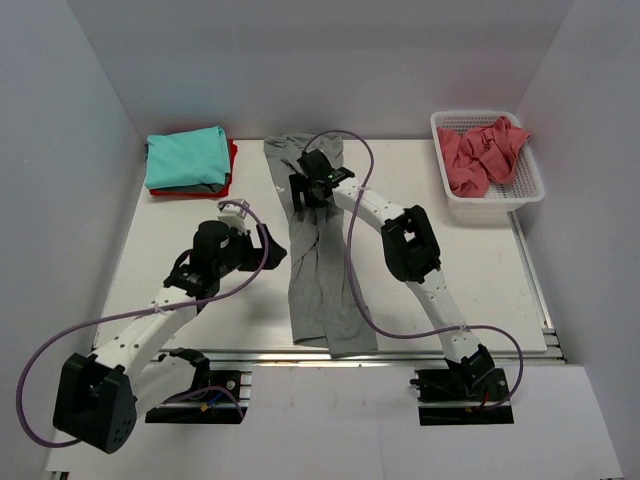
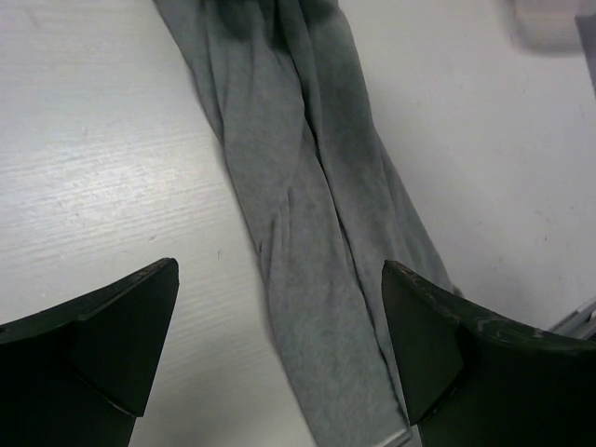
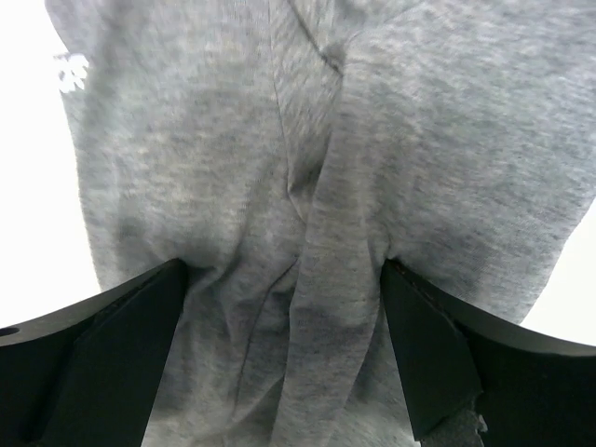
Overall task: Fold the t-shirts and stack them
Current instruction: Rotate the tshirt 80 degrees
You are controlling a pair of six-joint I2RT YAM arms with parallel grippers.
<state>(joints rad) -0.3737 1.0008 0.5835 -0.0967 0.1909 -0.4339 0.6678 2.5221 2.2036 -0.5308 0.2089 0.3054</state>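
Observation:
The grey t-shirt [image 1: 318, 270] lies bunched into a long narrow strip from the back middle of the table to its front edge. My right gripper [image 1: 312, 186] is open and low over the strip's far end. In the right wrist view its fingers [image 3: 102, 345] straddle a bunched fold of the grey cloth [image 3: 307, 186], with the small white mark [image 3: 71, 71] at upper left. My left gripper [image 1: 264, 252] is open and empty, just left of the strip. In the left wrist view [image 2: 279, 345] the grey cloth [image 2: 298, 214] runs between its fingers. A folded teal t-shirt [image 1: 187, 158] lies on a red one [image 1: 232, 168] at the back left.
A white mesh basket [image 1: 520, 192] at the back right holds the crumpled coral-pink t-shirt [image 1: 482, 150]. A metal rail [image 1: 400, 352] runs along the table's front edge. White walls close in the back and both sides.

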